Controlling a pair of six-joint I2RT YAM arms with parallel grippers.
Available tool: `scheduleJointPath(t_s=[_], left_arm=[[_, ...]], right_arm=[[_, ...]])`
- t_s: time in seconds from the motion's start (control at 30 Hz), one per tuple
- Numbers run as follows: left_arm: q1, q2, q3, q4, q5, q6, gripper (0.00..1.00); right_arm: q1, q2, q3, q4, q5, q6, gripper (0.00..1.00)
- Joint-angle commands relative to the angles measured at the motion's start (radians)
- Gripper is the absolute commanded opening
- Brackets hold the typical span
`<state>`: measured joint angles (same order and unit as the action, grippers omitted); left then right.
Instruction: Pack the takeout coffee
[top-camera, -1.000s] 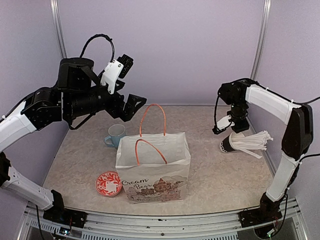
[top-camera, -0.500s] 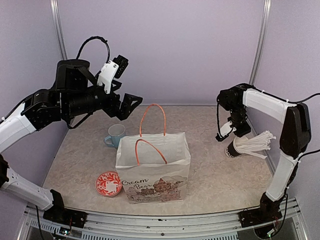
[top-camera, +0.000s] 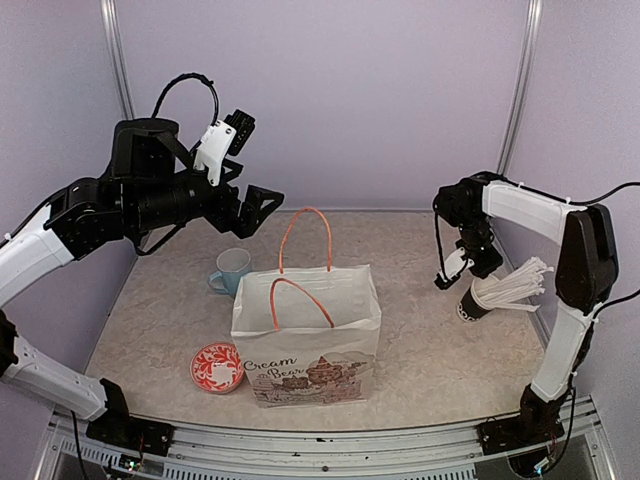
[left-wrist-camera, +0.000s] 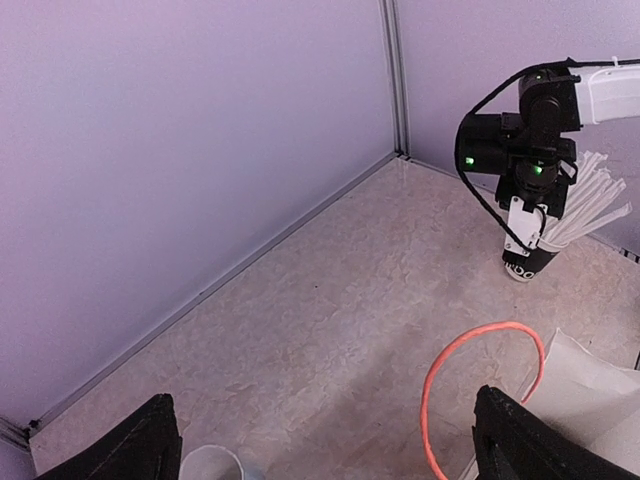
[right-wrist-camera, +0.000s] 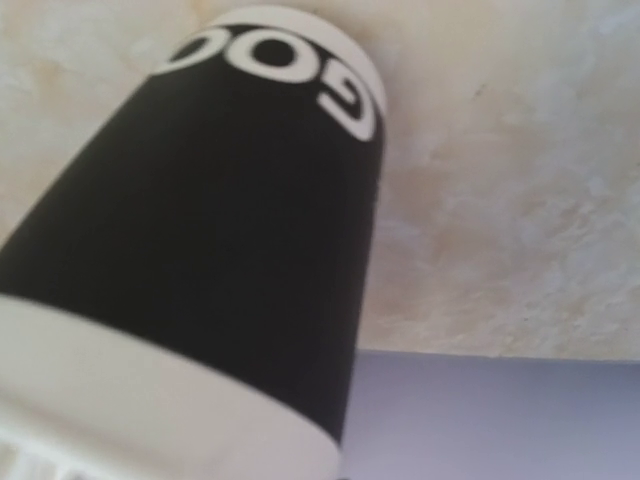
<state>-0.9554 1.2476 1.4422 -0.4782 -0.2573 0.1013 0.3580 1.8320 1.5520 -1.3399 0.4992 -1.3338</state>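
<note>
The takeout coffee is out of view in every frame. My right gripper (top-camera: 477, 268) is shut at the rim of a tilted black cup (top-camera: 468, 307) with white straws (top-camera: 512, 281) fanning up to the right. What it pinches, if anything, I cannot tell. In the right wrist view that cup (right-wrist-camera: 200, 200) fills the frame, its white-lettered base toward the table, and my fingers are hidden. The left wrist view also shows this cup (left-wrist-camera: 528, 265) under the right gripper (left-wrist-camera: 524, 218). My left gripper (top-camera: 255, 205) (left-wrist-camera: 335, 450) hangs open and empty, high above the mug and bag.
A white paper bag (top-camera: 310, 330) with orange handles (left-wrist-camera: 480, 385) stands open at the table's middle front. A light blue mug (top-camera: 232, 268) (left-wrist-camera: 210, 465) sits behind its left corner. A red patterned dish (top-camera: 217, 366) lies at the bag's front left. Purple walls enclose the table.
The straw cup has shifted right and toward the front and tipped more upright, the right gripper moving with it. The left arm drew back slightly to the left.
</note>
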Motion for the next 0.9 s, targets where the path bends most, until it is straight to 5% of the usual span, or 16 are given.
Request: scheduleJointPath(t_s=[0.0, 0.87], left_arm=[[0.006, -0.011, -0.015, 0.032, 0.018, -0.01, 0.99], [0.007, -0.005, -0.022, 0.023, 0.026, -0.009, 0.99]], right_arm=[[-0.013, 0.065, 0.066, -0.039, 0.003, -0.112, 0.13], [0.02, 0.066, 0.069, -0.038, -0.045, -0.036, 0.29]])
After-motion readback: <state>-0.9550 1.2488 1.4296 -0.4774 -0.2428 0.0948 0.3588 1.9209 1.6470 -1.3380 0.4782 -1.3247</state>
